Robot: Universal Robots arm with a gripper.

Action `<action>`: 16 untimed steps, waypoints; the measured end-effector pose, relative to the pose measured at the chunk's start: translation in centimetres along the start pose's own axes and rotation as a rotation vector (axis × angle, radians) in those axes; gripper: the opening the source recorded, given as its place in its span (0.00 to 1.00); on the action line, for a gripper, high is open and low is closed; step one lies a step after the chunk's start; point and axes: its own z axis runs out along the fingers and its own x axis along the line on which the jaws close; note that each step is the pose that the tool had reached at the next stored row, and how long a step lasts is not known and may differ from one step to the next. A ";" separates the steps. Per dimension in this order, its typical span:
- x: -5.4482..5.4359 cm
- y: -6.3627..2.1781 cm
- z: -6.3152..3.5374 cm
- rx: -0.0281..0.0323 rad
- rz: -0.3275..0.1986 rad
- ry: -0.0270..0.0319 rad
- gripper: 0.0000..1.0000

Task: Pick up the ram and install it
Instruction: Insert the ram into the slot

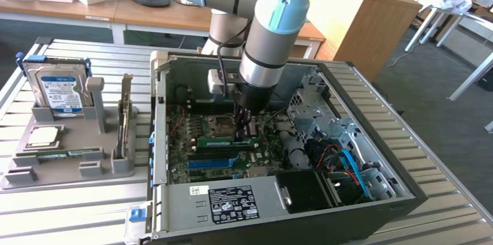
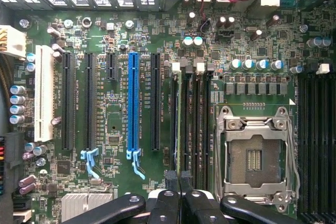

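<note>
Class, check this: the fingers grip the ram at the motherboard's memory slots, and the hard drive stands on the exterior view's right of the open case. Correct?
No. The hard drive stands on the exterior view's left of the case; that view shows it. The rest holds.

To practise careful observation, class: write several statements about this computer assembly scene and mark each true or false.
1. The end effector reaches into the open computer case. True.
2. The processor socket holds a chip. False: it is empty.
3. The ram stands edge-on among the memory slots, in the end effector's grip. True.
4. The hard drive lies inside the case. False: it stands in a grey holder outside, on the exterior view's left.
</note>
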 end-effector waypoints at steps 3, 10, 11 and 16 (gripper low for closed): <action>0.0 0.00 0.01 0.0000 0.000 -0.0001 0.11; 0.0 -0.23 0.00 -0.0001 0.000 0.0001 0.11; 0.0 -0.23 0.00 -0.0001 0.000 0.0001 0.11; 0.0 -0.24 0.00 0.0000 0.000 -0.0001 0.11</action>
